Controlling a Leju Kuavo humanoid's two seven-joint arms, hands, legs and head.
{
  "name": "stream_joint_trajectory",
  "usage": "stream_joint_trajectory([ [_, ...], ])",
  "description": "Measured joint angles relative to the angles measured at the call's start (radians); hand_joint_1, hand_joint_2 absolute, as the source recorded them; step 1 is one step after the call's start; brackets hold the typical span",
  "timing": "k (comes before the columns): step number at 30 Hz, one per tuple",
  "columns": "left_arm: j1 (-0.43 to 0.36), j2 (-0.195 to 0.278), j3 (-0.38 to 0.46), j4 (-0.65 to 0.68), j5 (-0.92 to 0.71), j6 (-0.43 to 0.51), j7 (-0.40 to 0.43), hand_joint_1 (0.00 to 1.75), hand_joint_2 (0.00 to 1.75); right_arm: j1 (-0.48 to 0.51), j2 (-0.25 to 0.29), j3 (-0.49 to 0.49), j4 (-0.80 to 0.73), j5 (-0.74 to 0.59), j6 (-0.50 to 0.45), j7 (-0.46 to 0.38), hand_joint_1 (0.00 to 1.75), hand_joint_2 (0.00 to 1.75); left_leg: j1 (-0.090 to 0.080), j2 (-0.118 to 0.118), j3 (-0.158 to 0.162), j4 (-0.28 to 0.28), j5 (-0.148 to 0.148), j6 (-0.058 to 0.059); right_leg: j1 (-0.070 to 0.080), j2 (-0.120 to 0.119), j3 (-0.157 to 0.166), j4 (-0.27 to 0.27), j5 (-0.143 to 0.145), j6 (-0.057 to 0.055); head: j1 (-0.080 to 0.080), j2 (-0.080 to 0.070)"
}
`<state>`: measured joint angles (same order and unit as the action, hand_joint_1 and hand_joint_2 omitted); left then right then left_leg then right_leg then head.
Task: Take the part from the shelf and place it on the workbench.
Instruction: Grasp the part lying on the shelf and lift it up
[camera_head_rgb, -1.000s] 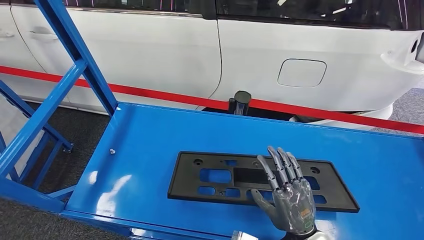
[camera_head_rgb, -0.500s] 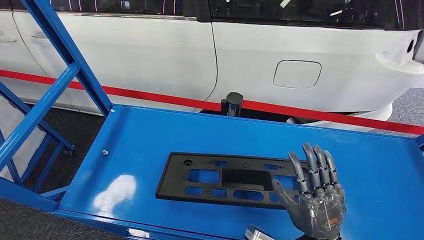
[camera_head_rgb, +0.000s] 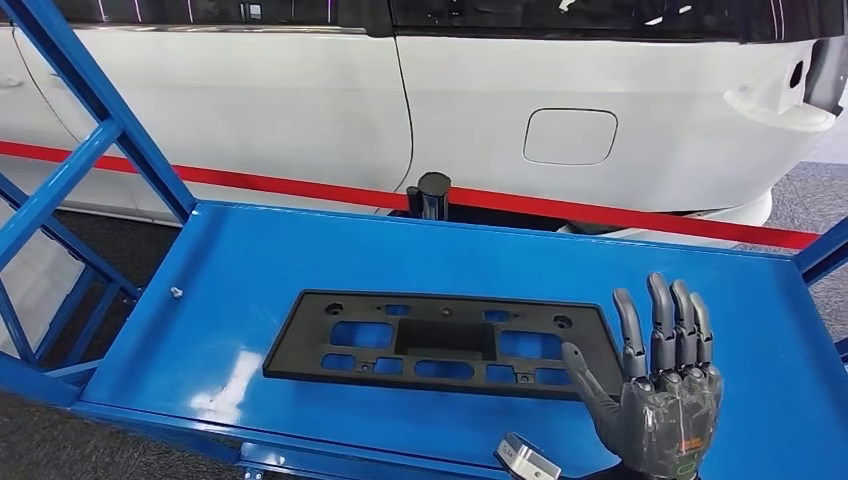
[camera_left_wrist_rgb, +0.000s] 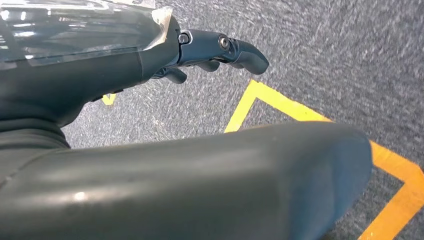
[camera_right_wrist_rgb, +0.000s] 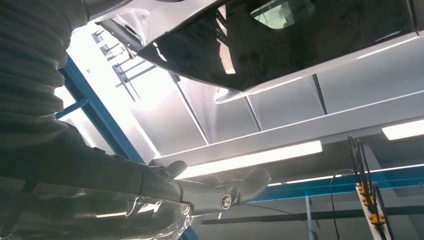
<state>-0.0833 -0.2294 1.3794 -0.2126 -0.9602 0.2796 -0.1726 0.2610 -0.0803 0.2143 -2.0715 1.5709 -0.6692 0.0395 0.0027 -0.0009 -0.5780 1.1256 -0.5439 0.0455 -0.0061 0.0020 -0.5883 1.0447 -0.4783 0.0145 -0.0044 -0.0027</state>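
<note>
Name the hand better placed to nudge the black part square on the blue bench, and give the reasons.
Right. The right hand is raised, fingers spread, just beside the black part lying flat on the blue workbench. The left hand hangs over the floor, away from the bench.

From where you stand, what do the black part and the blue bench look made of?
The part looks like moulded plastic: matte black, with crisp cut-outs and little glare. The bench looks like painted sheet metal: glossy blue, with bright reflections and a folded edge.
</note>
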Motion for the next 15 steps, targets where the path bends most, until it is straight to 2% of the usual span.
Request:
stream_joint_trajectory([
  [1, -0.001, 0.001, 0.000, 0.000, 0.000, 0.000, -0.001, 0.00, 0.00, 0.001, 0.002, -0.001, -0.002, 0.000, 0.000, 0.000, 0.00, 1.75, -0.007, 0.004, 0.028, -0.052, 0.013, 0.009, 0.003, -0.001, 0.000, 0.000, 0.001, 0.001, 0.000, 0.000],
  [2, -0.002, 0.002, 0.000, -0.001, 0.000, -0.001, -0.002, 0.00, 0.00, 0.001, 0.004, -0.001, -0.003, 0.000, 0.000, 0.000, 0.00, 1.75, -0.012, 0.007, 0.043, -0.083, 0.018, 0.009, 0.006, -0.002, -0.001, 0.002, 0.001, 0.001, 0.001, 0.000],
  [4, -0.002, 0.001, 0.000, -0.001, 0.002, -0.002, -0.003, 0.00, 0.00, 0.003, 0.007, -0.003, -0.004, 0.000, 0.002, 0.000, 0.00, 1.75, -0.016, 0.011, 0.045, -0.098, 0.022, -0.014, 0.007, -0.005, -0.004, 0.003, 0.001, -0.002, 0.001, 0.000],
  [5, -0.001, 0.002, 0.000, -0.001, 0.004, -0.003, -0.004, 0.00, 0.00, 0.003, 0.009, -0.004, -0.004, 0.000, 0.004, 0.000, 0.00, 1.75, -0.018, 0.010, 0.044, -0.098, 0.023, -0.020, 0.005, -0.006, -0.005, 0.002, 0.003, 0.000, 0.001, 0.000],
  [8, 0.000, 0.003, 0.000, -0.001, 0.009, -0.005, -0.006, 0.00, 0.00, 0.003, 0.015, -0.010, -0.006, 0.000, 0.013, 0.000, 0.00, 1.75, -0.023, 0.010, 0.041, -0.099, 0.029, -0.012, 0.000, -0.007, -0.005, -0.004, 0.011, 0.003, 0.000, 0.000],
  [10, -0.001, 0.002, 0.000, -0.001, 0.009, -0.006, -0.008, 0.00, 0.00, 0.003, 0.018, -0.015, -0.009, 0.001, 0.021, -0.001, 0.00, 1.75, -0.022, 0.010, 0.040, -0.103, 0.034, -0.015, 0.003, -0.007, -0.005, -0.006, 0.012, -0.006, 0.000, 0.000],
  [11, -0.001, 0.002, 0.000, -0.001, 0.008, -0.006, -0.008, 0.00, 0.00, 0.003, 0.020, -0.017, -0.009, 0.001, 0.024, -0.002, 0.00, 1.75, -0.022, 0.010, 0.040, -0.103, 0.034, -0.015, 0.003, -0.007, -0.004, -0.009, 0.015, -0.007, 0.000, 0.000],
  [15, -0.001, 0.002, 0.000, -0.001, 0.008, -0.006, -0.008, 0.00, 0.00, 0.003, 0.024, -0.020, -0.010, 0.000, 0.027, -0.003, 0.00, 1.75, -0.022, 0.010, 0.039, -0.102, 0.035, -0.012, 0.003, -0.007, -0.002, -0.015, 0.019, 0.000, 0.000, 0.000],
])
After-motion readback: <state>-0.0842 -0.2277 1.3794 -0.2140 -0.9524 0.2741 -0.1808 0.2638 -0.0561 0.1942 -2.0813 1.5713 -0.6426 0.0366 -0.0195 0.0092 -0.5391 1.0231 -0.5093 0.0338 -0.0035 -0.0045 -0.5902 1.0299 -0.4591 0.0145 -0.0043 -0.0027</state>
